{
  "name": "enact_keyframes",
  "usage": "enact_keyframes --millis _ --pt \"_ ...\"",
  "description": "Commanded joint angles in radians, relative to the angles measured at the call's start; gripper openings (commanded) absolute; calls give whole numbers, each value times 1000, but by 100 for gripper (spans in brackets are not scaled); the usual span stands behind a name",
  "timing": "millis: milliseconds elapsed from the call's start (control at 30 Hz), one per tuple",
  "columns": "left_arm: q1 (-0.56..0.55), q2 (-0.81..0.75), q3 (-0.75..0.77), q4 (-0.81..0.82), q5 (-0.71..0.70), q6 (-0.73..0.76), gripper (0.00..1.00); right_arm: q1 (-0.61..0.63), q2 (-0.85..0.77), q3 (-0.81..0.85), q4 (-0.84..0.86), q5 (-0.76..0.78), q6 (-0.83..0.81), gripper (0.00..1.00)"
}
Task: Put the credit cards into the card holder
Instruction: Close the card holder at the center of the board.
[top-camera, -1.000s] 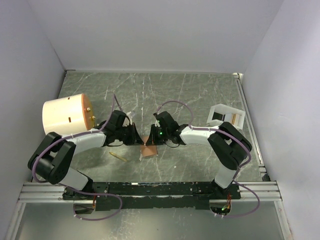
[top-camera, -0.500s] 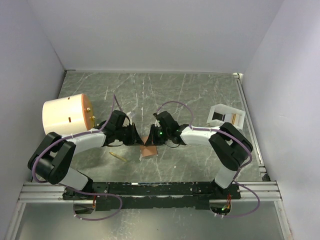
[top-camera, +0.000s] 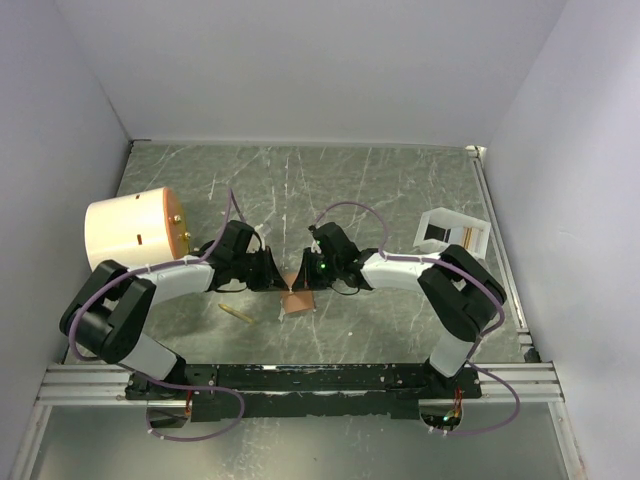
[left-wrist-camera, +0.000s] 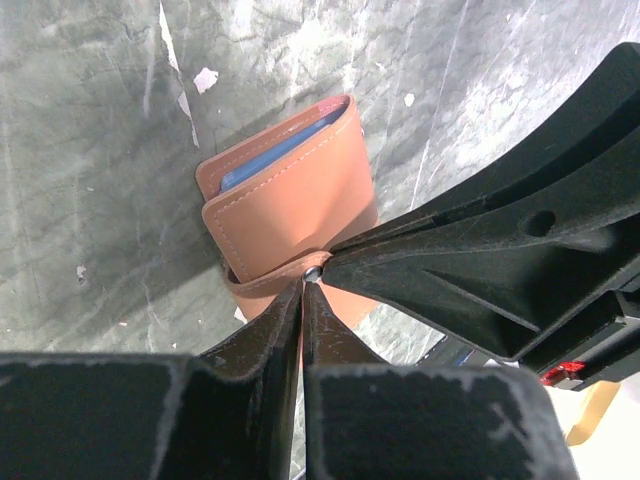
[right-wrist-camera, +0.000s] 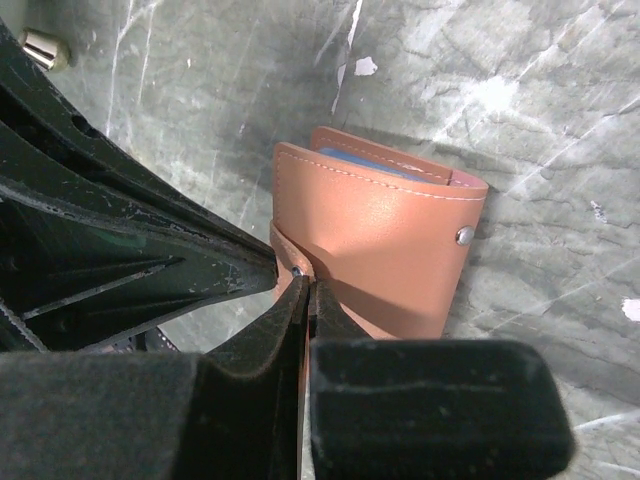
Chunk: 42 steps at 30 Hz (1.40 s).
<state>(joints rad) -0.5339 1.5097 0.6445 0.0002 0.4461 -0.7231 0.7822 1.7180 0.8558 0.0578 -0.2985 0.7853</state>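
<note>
The tan card holder (top-camera: 298, 299) lies folded on the marble table between both grippers. A pale blue credit card shows as an edge inside it in the left wrist view (left-wrist-camera: 272, 160) and in the right wrist view (right-wrist-camera: 372, 164). My left gripper (top-camera: 279, 281) is shut, its tips (left-wrist-camera: 303, 284) pinching the snap tab of the card holder (left-wrist-camera: 290, 205). My right gripper (top-camera: 303, 279) is also shut, its tips (right-wrist-camera: 303, 281) on the same tab of the card holder (right-wrist-camera: 385, 250), meeting the left gripper tip to tip. A snap stud (right-wrist-camera: 464, 236) shows on the holder's face. Other cards are in the white tray at the right.
A big cream cylinder (top-camera: 130, 232) stands at the left. A white open tray (top-camera: 450, 232) sits at the right near the wall. A small tan stick (top-camera: 238, 314) lies in front of the left gripper. Walls enclose the table on three sides.
The left arm's elbow has shifted slightly. Both grippers and the card holder stay where they were.
</note>
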Motion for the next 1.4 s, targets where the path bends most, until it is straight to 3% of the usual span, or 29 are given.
enact_keyframes --millis 0,867,1133,1367 --pt "-6 3 17 10 3 5 16 -8 21 -13 2 20 -15 0" --pt "-20 20 42 6 10 4 16 -8 14 -33 23 -6 -4 0" --pt "-19 15 78 -81 -97 -8 17 -9 -27 -3 29 -45 11 0" --pt "-20 -15 75 -70 -74 -4 18 -9 -36 -22 21 -30 9 0"
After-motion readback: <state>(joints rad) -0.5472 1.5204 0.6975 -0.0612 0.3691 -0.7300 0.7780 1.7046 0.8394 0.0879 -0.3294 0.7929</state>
